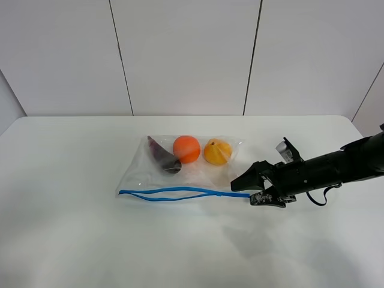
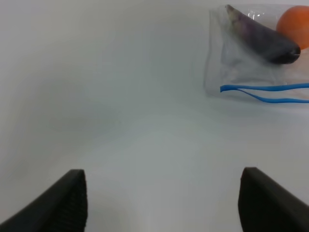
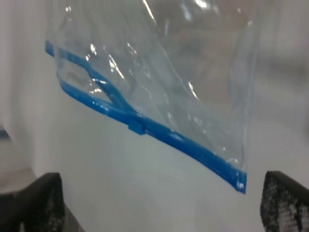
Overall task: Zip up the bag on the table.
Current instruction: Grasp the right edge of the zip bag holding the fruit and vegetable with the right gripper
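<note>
The clear bag (image 1: pixel 198 171) lies flat in the middle of the white table (image 1: pixel 66 198). Through it show a purple eggplant (image 1: pixel 162 156), an orange (image 1: pixel 186 148) and a yellow pear (image 1: pixel 217 151). Its blue zipper strip (image 1: pixel 180 192) runs along the near edge, and the two halves gape apart toward the left. My right gripper (image 1: pixel 252 191) is open at the strip's right end, low over the table. The right wrist view shows the strip (image 3: pixel 193 145) and a small slider (image 3: pixel 136 126) ahead of the right gripper (image 3: pixel 159 208). My left gripper (image 2: pixel 164 203) is open over bare table, well short of the bag's left corner (image 2: pixel 215 89).
White wall panels (image 1: pixel 180 54) stand behind the table's far edge. The right arm (image 1: pixel 336 165) stretches in low from the right side. Bare tabletop surrounds the bag on all sides.
</note>
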